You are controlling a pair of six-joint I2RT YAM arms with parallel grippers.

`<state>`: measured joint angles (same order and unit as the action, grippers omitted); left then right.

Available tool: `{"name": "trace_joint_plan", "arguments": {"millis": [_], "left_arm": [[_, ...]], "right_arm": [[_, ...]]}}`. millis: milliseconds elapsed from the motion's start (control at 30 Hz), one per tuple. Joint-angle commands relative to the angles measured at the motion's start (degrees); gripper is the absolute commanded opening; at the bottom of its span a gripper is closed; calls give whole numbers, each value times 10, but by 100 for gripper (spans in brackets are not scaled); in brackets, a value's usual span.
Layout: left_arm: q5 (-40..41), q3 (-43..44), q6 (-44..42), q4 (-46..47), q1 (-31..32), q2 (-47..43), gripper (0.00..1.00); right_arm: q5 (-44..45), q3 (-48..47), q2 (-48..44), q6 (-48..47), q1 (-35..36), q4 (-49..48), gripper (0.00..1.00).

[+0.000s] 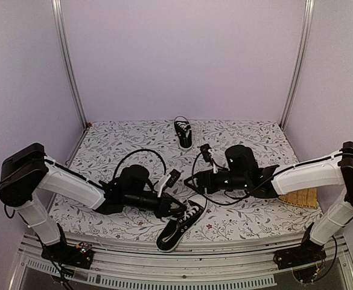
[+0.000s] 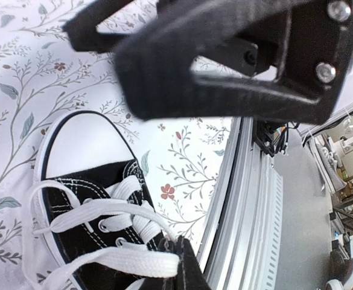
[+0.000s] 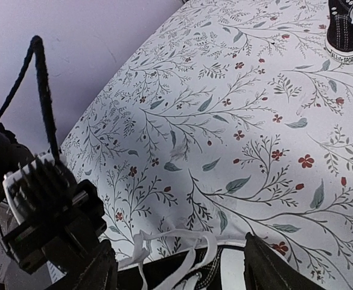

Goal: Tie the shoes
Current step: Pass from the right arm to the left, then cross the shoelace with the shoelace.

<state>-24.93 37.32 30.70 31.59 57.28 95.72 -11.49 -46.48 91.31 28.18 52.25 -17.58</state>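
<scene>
White lace (image 2: 104, 261) of sneaker (image 1: 181, 226) at tabletop's (image 1: 122, 139) near edge being pinched by left gripper (image 2: 181, 266), seemingly tensioning; right gripper (image 3: 179, 269) hovering, fingers (image 3: 273, 269) spread wide, probably lining up next grab.

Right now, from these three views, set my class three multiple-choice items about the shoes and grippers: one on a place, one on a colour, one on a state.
1. Where does the far shoe stand?
A) near the back edge of the table
B) between the arm bases
C) on top of the right arm

2. What colour are the laces of the near shoe?
A) red
B) white
C) black

3. How is the right gripper?
A) shut on a toe cap
B) out of view
C) open

Answers: 1 A, it sits alone, beyond both arms. 2 B, white bands cross the black upper. 3 C, its fingers stand wide apart in the right wrist view.
</scene>
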Motion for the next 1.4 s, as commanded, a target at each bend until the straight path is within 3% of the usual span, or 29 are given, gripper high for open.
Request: {"name": "trace_joint_plan", "arguments": {"millis": [0,300,533,1000,1367], "left_arm": [[-13,-5,-10,21,-4,-6,0],[-139,21,-35,-4,-25,6,0],[-171,40,-48,-27,-31,9,0],[-192,52,-50,-32,-31,31,0],[-197,53,-48,-33,-31,34,0]], "right_arm": [[-54,80,-65,-37,-17,-44,74],[-103,194,-89,-106,-16,-151,71],[-127,249,-46,-183,-7,-321,66],[-66,214,57,-299,44,-363,66],[-38,193,87,-335,57,-381,60]]}}
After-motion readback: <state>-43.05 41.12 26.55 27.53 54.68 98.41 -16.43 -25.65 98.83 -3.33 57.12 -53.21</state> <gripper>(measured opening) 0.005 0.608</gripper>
